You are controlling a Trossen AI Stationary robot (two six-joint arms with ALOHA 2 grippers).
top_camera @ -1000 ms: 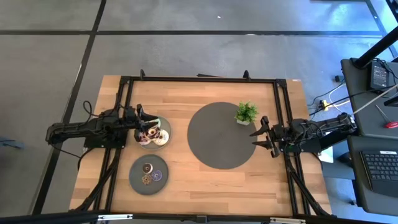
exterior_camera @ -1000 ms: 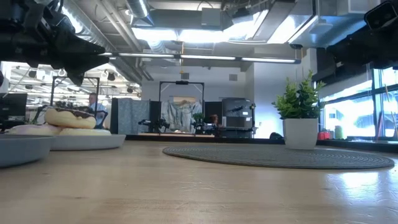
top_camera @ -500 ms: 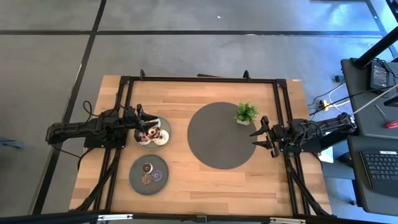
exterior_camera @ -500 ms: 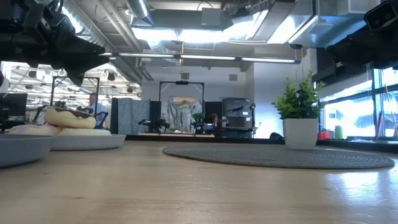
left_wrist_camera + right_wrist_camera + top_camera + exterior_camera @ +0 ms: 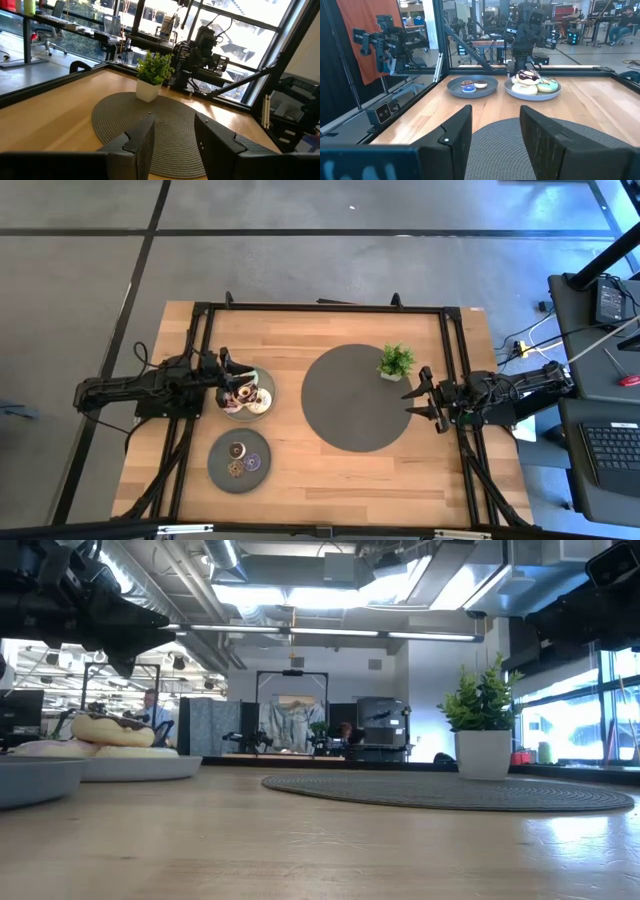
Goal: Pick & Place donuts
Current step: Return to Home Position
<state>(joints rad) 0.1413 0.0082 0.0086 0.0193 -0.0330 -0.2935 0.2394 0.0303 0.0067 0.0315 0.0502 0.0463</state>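
Several larger donuts (image 5: 245, 393) lie piled on a pale plate (image 5: 264, 402) at the table's left; the chocolate-iced one (image 5: 528, 76) sits on top. Three tiny donuts (image 5: 242, 460) rest on a grey plate (image 5: 222, 473) nearer the front edge. My left gripper (image 5: 228, 375) hovers level above the pale plate's left rim, open and empty. My right gripper (image 5: 417, 401) hovers level at the right edge of the round mat (image 5: 352, 396), open and empty.
A small potted plant (image 5: 395, 362) stands on the far right part of the round woven mat. Black frame rails (image 5: 320, 308) run along the table's far, left and right sides. Bare wood lies between the plates and the mat.
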